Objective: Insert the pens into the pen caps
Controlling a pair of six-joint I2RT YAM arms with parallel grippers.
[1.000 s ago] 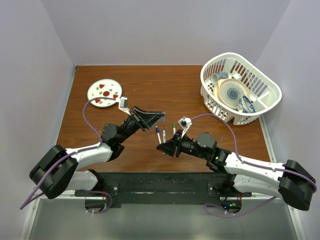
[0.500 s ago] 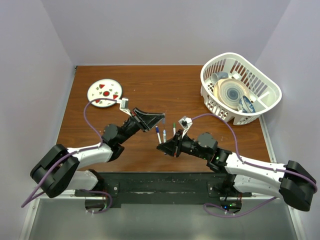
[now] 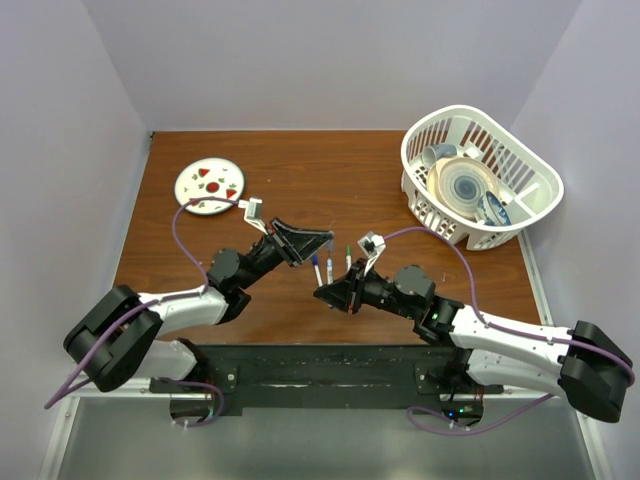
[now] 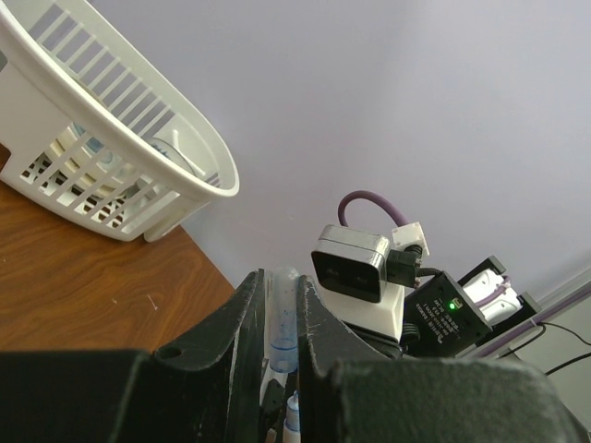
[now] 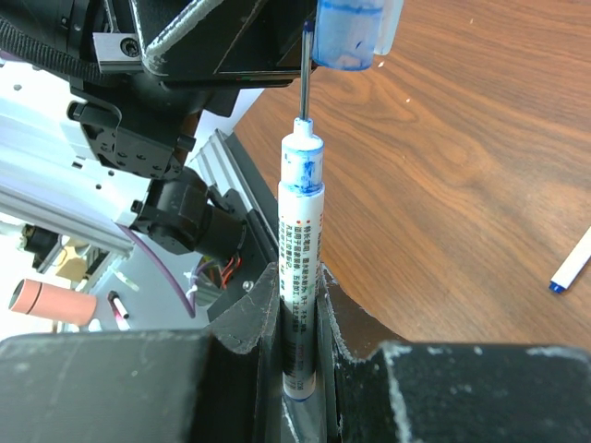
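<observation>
**Pen Nib at Cap Mouth**

The pen [image 5: 300, 212] is standing upright, clamped between the fingers of the right gripper [image 5: 300, 305], and its thin nib is reaching the mouth of the blue cap [image 5: 355, 32]. The left gripper [image 4: 277, 300] is pinching that cap directly above. A second pen [image 5: 572, 263] is lying on the table [image 5: 462, 185] nearby, and the basket [image 4: 111, 157] is sitting further off.

Brown wood table [image 3: 300, 160]: plate [image 3: 190, 186] far left (red-spotted), white basket [image 3: 424, 203] far right, green-tipped pen [image 3: 349, 257] mid.
</observation>
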